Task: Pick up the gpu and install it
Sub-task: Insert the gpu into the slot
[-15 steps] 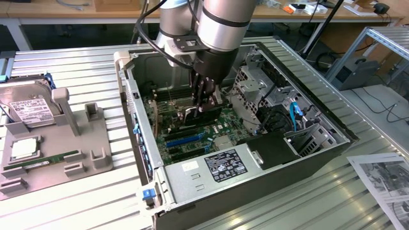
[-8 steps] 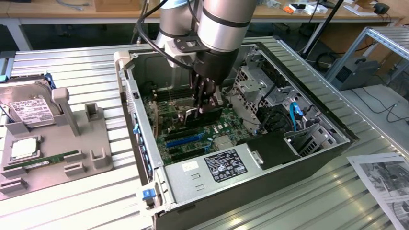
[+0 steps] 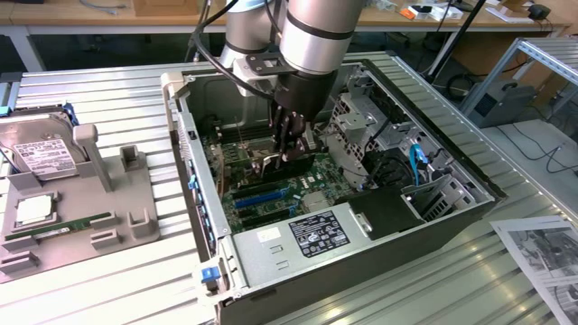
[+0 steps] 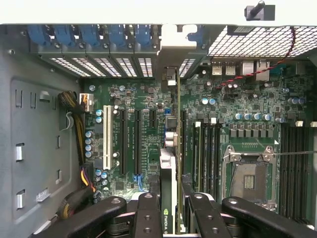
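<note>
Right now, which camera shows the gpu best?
The wrist view: the gpu is seen edge-on, gripped in the gripper, with the motherboard and its slots plain behind it. The exterior view gives a dark sliver of the card beneath the gripper, inside the case.

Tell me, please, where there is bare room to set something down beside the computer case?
Bare table lies nearer the camera than the grey tray, and between the case and the printed sheets. Inside the case is crowded: the gripper holds the gpu over the motherboard.
</note>
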Robot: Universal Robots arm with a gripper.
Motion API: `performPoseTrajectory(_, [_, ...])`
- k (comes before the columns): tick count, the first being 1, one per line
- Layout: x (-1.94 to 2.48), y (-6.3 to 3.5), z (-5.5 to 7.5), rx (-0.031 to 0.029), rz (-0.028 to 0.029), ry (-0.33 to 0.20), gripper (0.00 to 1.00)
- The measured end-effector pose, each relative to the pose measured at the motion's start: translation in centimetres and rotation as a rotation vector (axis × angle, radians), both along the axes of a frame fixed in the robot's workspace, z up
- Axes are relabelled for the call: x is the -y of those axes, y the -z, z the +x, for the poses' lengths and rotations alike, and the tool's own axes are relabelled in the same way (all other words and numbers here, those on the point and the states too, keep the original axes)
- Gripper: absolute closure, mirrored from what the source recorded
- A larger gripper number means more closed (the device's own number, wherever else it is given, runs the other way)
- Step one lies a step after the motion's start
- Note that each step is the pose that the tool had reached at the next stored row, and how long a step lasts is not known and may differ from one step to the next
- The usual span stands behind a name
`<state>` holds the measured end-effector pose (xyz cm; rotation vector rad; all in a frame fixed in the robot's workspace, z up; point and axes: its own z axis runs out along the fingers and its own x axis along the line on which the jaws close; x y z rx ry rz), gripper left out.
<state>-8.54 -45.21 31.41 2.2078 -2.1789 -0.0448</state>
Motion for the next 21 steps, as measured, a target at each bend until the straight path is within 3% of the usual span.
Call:
performPoseTrajectory(17, [0.0,0.1,-0.41,0.0,0.0,0.0,0.73])
performPoseTrajectory(21, [-0.01,0.13,0.02,0.0001,0.0,0.0,0.73])
